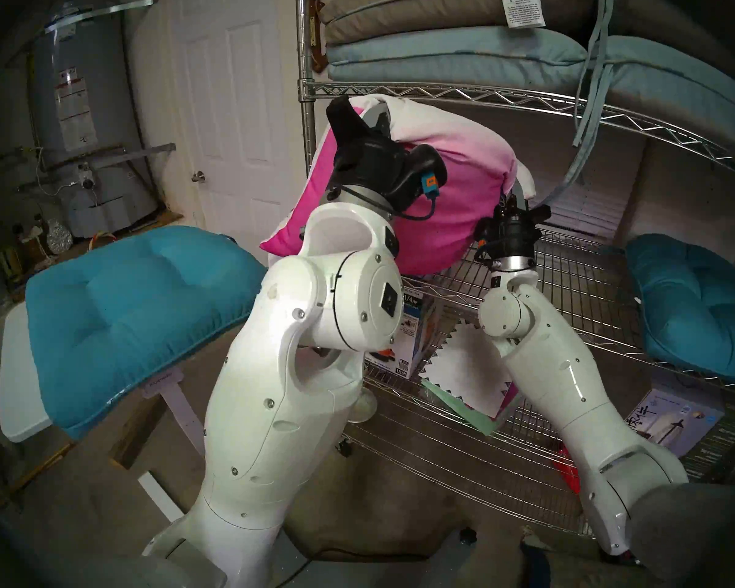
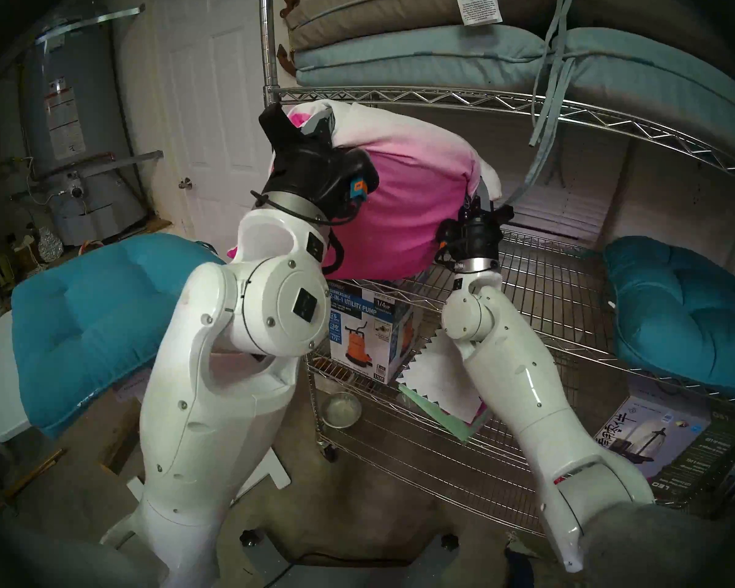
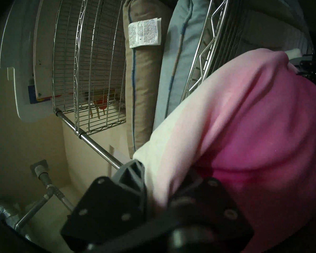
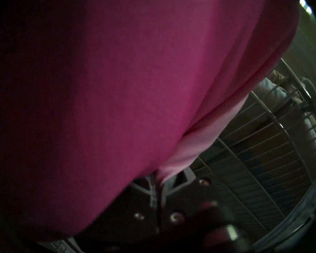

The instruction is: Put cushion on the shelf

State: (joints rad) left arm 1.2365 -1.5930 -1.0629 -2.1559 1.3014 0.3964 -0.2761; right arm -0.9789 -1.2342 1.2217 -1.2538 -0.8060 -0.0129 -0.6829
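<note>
Storage corner: a chrome wire shelf (image 1: 442, 94) beside a white door (image 1: 230, 107).

The cushion (image 1: 442, 192), its pink ombre side facing out, hangs in the air at the shelf's front, between two tiers. The left gripper (image 1: 378, 120) is clamped on its upper white corner and the right gripper (image 1: 511, 201) pinches its right edge. Teal seat cushions (image 1: 136, 311) lie nearby.

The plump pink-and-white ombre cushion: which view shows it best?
Head stereo right: the plump pink-and-white ombre cushion shows nearly whole, held up under a tier of the chrome wire shelf. Head stereo left matches, more arm-covered. Left wrist shows one end; right wrist mostly dark magenta fabric.
</note>
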